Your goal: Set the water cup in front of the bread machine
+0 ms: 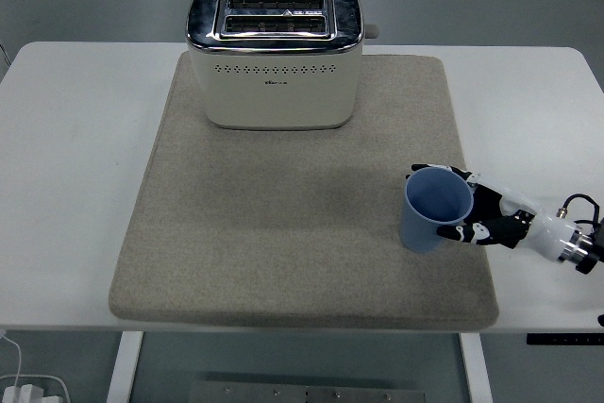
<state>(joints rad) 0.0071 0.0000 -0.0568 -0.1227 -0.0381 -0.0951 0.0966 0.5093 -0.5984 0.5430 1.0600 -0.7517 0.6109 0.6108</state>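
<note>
The blue water cup (432, 214) stands upright on the grey felt mat (283, 224), near its right edge and towards the front. My right hand (475, 210) reaches in from the right. Its fingers (451, 173) curl round the cup's far side and the thumb (459, 230) presses on the near side. The cream and chrome bread machine (274, 58) sits at the back of the mat, left of centre, well away from the cup. My left arm is out of sight.
The mat lies on a white table (66, 158). Bare mat stretches between the bread machine and the cup. A short way right of the hand, the table's right edge (596, 139) meets the picture's edge.
</note>
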